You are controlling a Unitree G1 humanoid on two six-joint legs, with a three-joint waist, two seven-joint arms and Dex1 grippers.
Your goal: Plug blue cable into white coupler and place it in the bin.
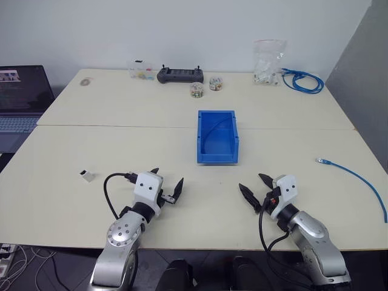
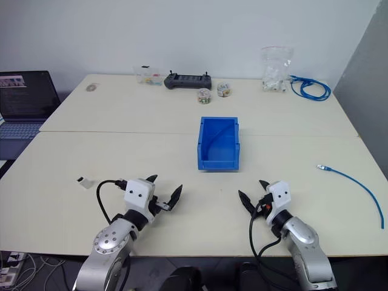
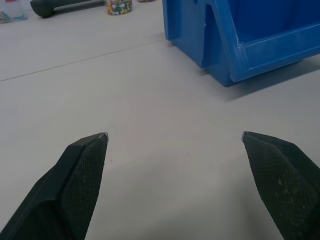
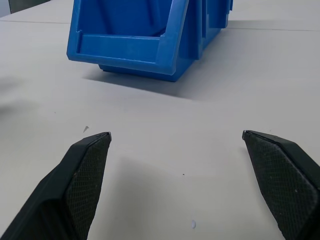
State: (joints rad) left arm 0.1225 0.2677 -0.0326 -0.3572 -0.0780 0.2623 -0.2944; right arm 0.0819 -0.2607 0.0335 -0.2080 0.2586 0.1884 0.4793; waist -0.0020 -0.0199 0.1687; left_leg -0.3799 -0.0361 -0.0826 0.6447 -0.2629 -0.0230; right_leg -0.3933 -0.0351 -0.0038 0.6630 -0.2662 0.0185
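The bin (image 1: 217, 137) stands at the middle of the bench (image 1: 121, 133), open side up. It is rigid moulded plastic, probably light, and needs no handling here; its inside floor is partly hidden behind the near wall.

The blue cable (image 1: 357, 179) lies loose near the bench's right edge, well apart from the right gripper (image 1: 257, 185). It is thin, limp and light, so the strand will likely trail and swing when lifted. Take hold just behind the clear plug, where the end can be steered. The plug is too small to make out its latch.

The white coupler (image 1: 86, 176) sits near the left edge, beside the left gripper (image 1: 168, 185) but not touching it. It is tiny, hard and likely slippery; pinch across its flat sides. Its socket direction cannot be read.

Both grippers stand spread wide and empty.
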